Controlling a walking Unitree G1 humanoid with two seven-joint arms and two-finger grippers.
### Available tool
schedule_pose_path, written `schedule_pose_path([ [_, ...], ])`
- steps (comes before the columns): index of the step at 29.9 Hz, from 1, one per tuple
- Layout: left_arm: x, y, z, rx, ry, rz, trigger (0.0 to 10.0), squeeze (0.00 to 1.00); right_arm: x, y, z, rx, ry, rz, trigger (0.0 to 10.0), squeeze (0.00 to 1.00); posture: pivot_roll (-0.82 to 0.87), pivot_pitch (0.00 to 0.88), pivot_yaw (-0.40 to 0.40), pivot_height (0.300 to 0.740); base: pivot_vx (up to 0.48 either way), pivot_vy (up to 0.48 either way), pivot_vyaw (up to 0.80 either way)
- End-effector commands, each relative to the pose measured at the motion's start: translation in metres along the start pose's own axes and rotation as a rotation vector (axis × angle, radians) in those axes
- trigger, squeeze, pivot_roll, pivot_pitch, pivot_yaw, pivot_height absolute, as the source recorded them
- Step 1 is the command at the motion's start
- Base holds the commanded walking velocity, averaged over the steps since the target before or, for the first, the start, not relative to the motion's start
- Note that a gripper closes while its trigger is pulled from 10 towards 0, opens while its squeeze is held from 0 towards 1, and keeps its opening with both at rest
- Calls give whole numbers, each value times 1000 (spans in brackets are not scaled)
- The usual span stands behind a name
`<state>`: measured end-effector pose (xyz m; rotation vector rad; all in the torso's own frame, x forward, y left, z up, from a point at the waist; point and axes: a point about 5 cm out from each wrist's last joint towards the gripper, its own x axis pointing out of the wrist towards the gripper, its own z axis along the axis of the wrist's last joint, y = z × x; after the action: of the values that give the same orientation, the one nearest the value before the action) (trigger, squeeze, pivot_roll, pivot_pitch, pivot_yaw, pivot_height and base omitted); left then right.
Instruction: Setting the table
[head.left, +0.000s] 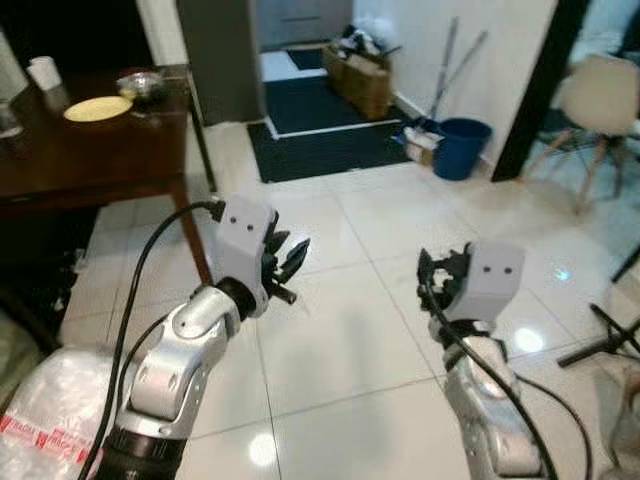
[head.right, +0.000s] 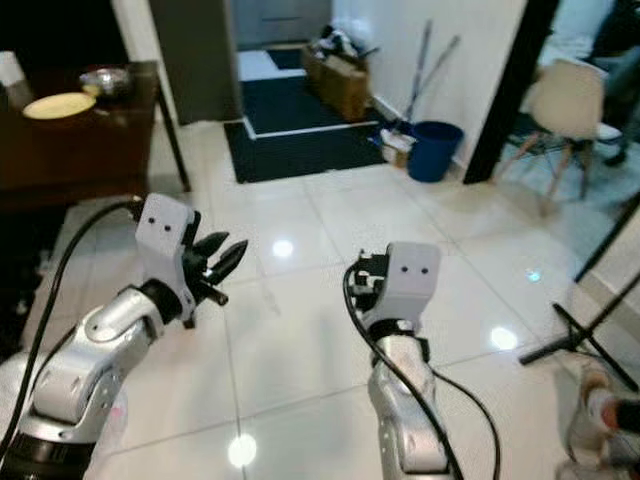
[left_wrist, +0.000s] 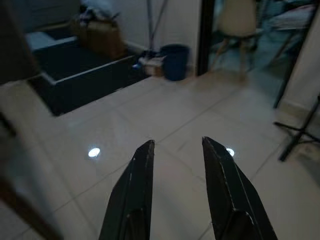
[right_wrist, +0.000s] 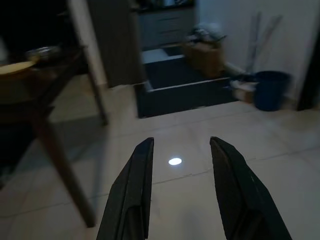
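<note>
Empty grippers raised over tiled floor

Both claws, left gripper (head.left: 290, 262) and right gripper (right_wrist: 180, 195), hang spread and empty. Far left, a dark wooden table (head.left: 90, 150) carries a yellow plate (head.left: 97, 108) beside a metal bowl (head.left: 140, 85), contents unclear

- Both silver arms raised in front of the body, forearms angled up and forward, held over the floor.
- Left pincer (head.left: 290, 262): black fingers (left_wrist: 131, 192) parted, gap between the tips, nothing held. White wrist housing on top, black cable looping back along the arm.
- Right pincer (head.left: 432, 275): fingers (right_wrist: 131, 190) parted, wide gap, nothing held. White wrist housing faces the head camera, black cable trailing down the forearm.
- The two pincers sit well apart, at about the same height.
</note>
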<state>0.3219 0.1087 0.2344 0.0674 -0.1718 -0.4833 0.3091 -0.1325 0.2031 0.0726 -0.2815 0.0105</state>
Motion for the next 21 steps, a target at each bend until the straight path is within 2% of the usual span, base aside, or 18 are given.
schedule_pose_path([
  [1, 0, -2, -3, 0, 4, -8, 10000, 0, -2, -5, -4, -13, 15, -16, 10000, 0, 72, 95, 127, 740, 480, 0, 0],
  [21, 2, -7, -3, -7, -5, -26, 10000, 0, -1, -7, -5, -13, 18, -19, 10000, 0, 69, 91, 127, 740, 480, 0, 0],
])
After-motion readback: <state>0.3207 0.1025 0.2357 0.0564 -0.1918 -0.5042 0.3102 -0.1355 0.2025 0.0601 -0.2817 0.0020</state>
